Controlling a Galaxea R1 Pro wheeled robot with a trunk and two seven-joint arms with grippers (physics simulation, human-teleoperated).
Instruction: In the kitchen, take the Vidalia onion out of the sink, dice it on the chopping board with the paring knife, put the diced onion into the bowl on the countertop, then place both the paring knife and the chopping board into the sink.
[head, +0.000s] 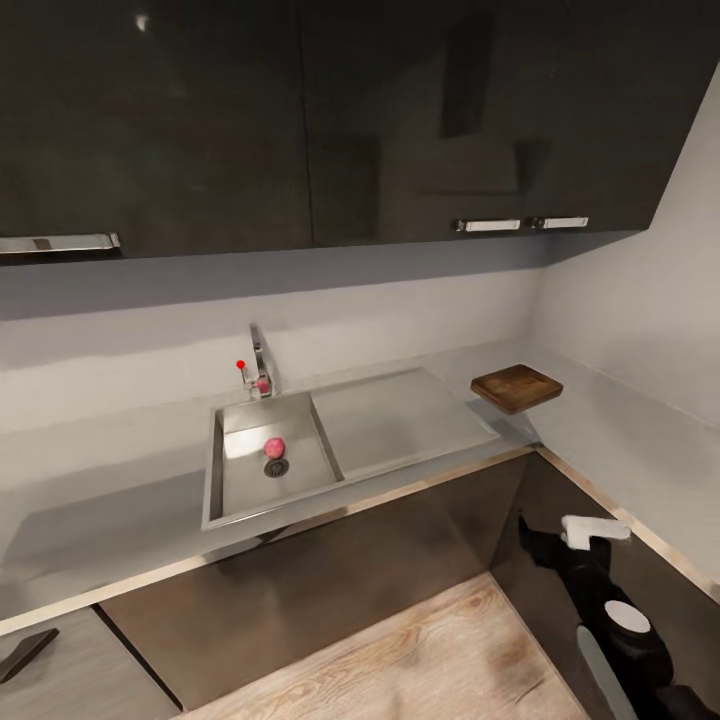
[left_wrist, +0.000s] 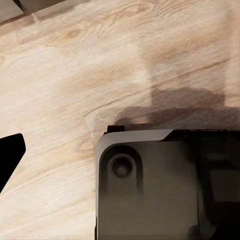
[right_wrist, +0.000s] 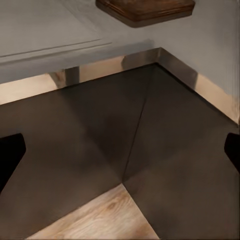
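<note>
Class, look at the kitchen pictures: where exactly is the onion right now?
In the head view the onion lies in the sink basin, just above the round drain and below the tap, left of the drainboard.

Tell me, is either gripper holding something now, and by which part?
Nothing is held. The right gripper is open over the dark cabinet fronts, nothing between its fingers. The onion lies in the sink; the chopping board rests on the countertop.

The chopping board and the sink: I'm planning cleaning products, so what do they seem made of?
The chopping board looks like dark brown wood, with visible grain. The sink looks like brushed metal, probably stainless steel: grey, with soft reflections.
</note>
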